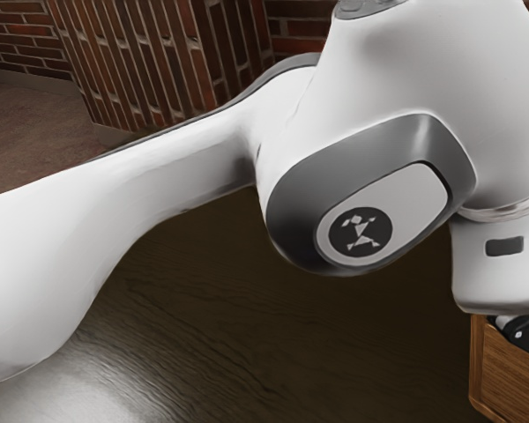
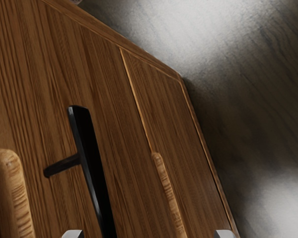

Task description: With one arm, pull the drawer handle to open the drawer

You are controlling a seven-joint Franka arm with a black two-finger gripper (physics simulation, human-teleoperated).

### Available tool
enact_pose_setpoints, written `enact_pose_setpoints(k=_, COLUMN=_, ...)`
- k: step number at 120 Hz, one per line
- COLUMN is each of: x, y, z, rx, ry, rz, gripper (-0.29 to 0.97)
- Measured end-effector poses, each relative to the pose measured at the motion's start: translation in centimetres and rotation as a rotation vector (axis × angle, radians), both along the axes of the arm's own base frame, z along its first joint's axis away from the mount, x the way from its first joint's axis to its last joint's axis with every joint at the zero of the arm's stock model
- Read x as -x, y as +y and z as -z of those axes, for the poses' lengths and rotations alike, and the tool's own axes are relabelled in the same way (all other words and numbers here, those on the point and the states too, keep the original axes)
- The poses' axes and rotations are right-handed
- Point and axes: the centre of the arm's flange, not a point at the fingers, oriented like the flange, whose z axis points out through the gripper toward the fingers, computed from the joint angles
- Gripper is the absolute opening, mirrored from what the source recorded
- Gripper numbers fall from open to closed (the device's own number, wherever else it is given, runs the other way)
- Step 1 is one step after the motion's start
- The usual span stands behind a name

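Found the cabinet tucked into the lower right of the exterior frame, largely masked by the white arm sweeping in from the left across the dark table. Looked down through the wrist camera onto the drawer front and its black handle, a slim bar held off the wood by a short post. Read the gripper as open: two grey fingertips set well apart, with the bar between them, just beside one and clear of the other. Judged that spread deliberate, leaving room to straddle the bar before closing. Noted no gap at the panel seams, so probably a drawer not yet pulled. Could not tell the purpose of the pale wooden ridges nearby.
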Motion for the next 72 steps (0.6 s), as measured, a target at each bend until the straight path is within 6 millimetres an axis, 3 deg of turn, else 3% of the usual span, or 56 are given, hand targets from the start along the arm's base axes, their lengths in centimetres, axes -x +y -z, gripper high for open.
enact_pose_setpoints(k=29, x=-1.2, y=-0.6, z=2.1, rx=-0.003, ry=0.021, rz=0.02, gripper=0.34)
enact_pose_setpoints(k=50, x=-0.3, y=-1.0, z=1.7, rx=-0.009, ry=0.006, rz=0.034, gripper=0.15)
enact_pose_setpoints(k=72, x=0.6, y=-0.8, z=2.1, rx=-0.043, ry=-0.011, rz=0.029, gripper=0.08)
